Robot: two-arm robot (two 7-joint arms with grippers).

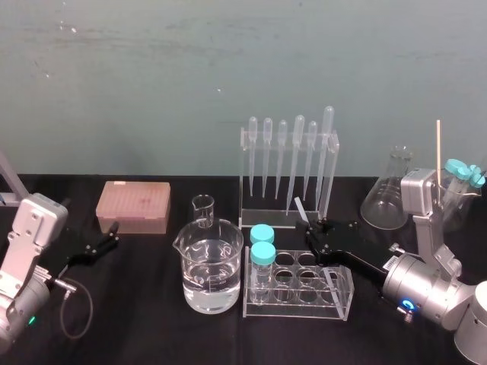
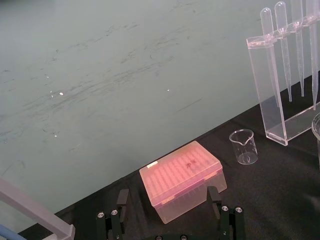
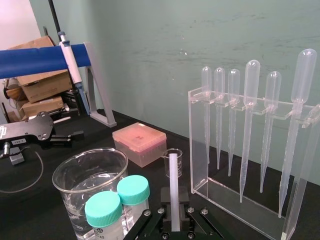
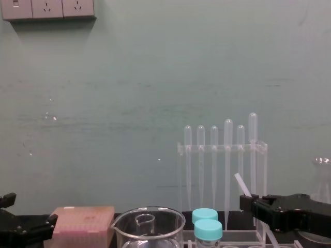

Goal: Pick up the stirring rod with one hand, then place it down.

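The stirring rod (image 1: pixel 301 207) is a long translucent white stick, tilted, with its free end rising toward the pipette rack (image 1: pixel 289 169). My right gripper (image 1: pixel 313 225) is shut on its upper part, above the far edge of the test tube rack (image 1: pixel 300 287). In the right wrist view the stirring rod (image 3: pixel 173 186) stands up between the black fingers (image 3: pixel 186 196). In the chest view the stirring rod (image 4: pixel 241 184) pokes up from the right gripper (image 4: pixel 252 201). My left gripper (image 1: pixel 112 235) rests open at the far left, close to the pink tip box (image 1: pixel 133 205).
A large beaker of water (image 1: pixel 210 268) and a small beaker (image 1: pixel 203 211) stand left of the test tube rack, which holds two teal-capped tubes (image 1: pixel 262 245). A conical flask (image 1: pixel 388 196) and more capped tubes (image 1: pixel 464 173) are at the back right.
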